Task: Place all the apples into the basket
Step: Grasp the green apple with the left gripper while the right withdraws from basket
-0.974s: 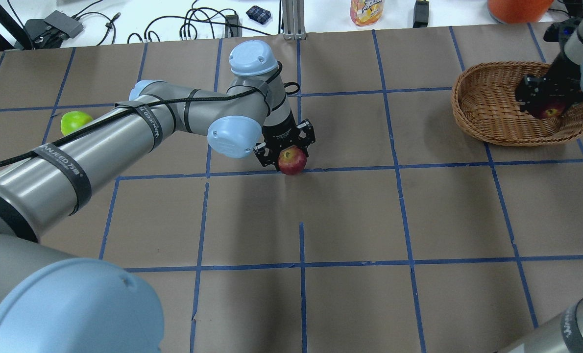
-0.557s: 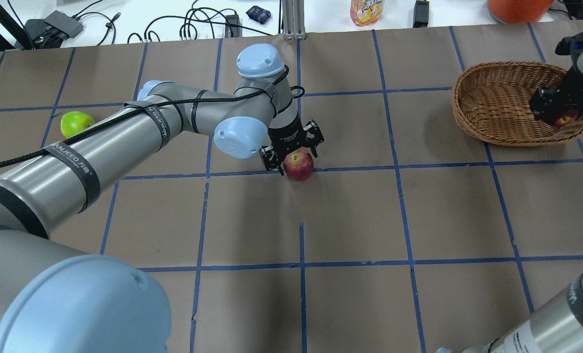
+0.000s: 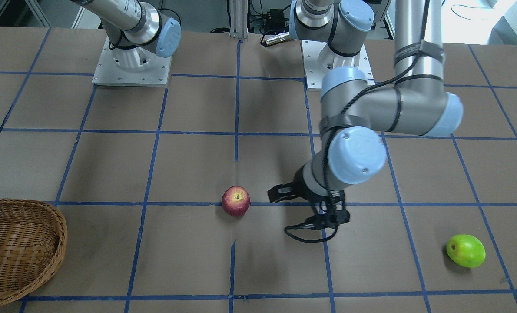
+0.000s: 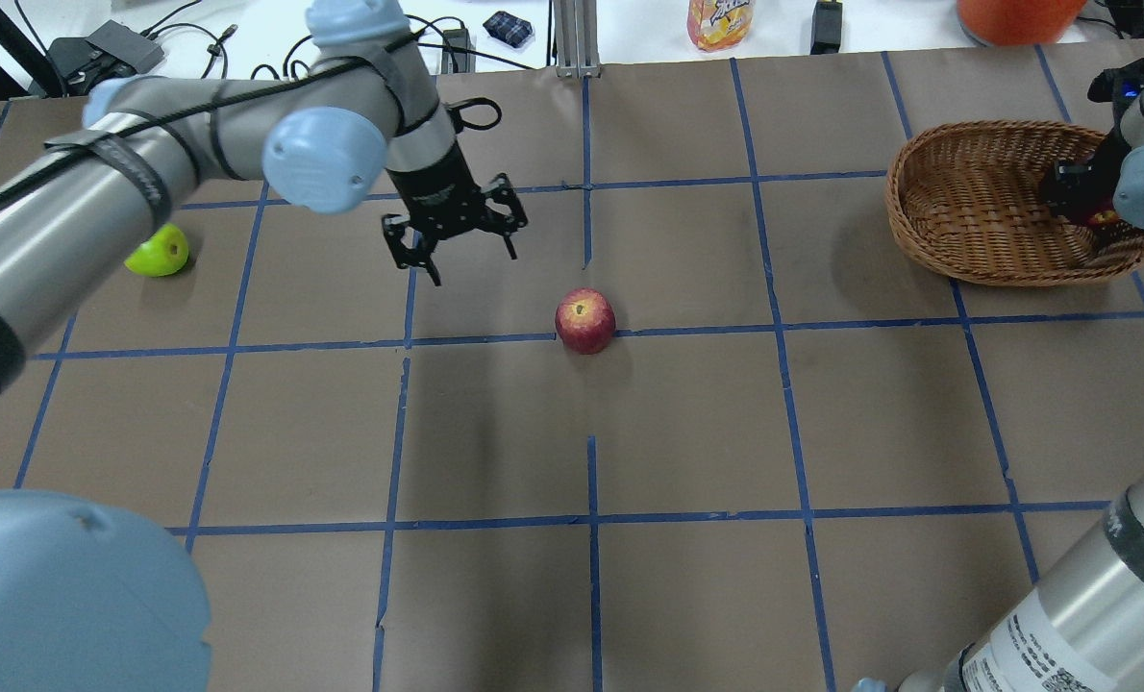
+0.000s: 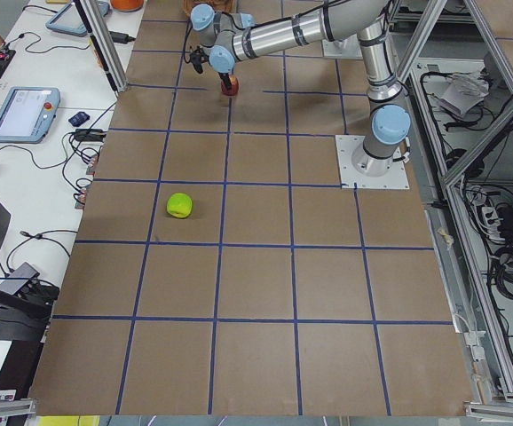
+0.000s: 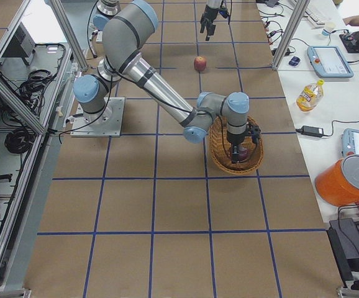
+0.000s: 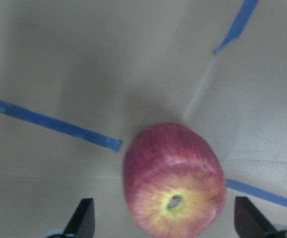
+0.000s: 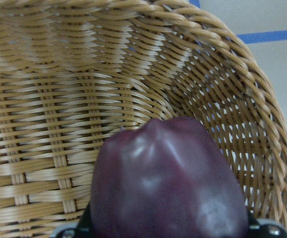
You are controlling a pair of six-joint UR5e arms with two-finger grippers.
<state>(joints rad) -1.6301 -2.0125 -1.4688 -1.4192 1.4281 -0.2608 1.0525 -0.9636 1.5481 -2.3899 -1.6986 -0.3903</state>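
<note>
The red apple (image 4: 584,320) with a yellowish blush sits alone on the brown table, on a blue tape line; it also shows in the front view (image 3: 236,201) and the left wrist view (image 7: 176,181). My left gripper (image 4: 452,242) is open and empty, raised above the table to the apple's left. The lime green apple (image 4: 159,252) lies far left, partly behind my left arm. My right gripper (image 4: 1080,192) is low inside the wicker basket (image 4: 976,192), shut on the dark maroon apple (image 8: 168,183), which fills the right wrist view.
The table is covered in brown paper with a blue tape grid. Cables, a bottle (image 4: 720,21) and an orange bucket (image 4: 1014,14) stand beyond the far edge. My left forearm (image 4: 101,183) spans the left side.
My left gripper has let go of the red apple, risen and moved left and farther back. The apple stays on the tape line. My right gripper has shifted slightly inside the basket.
</note>
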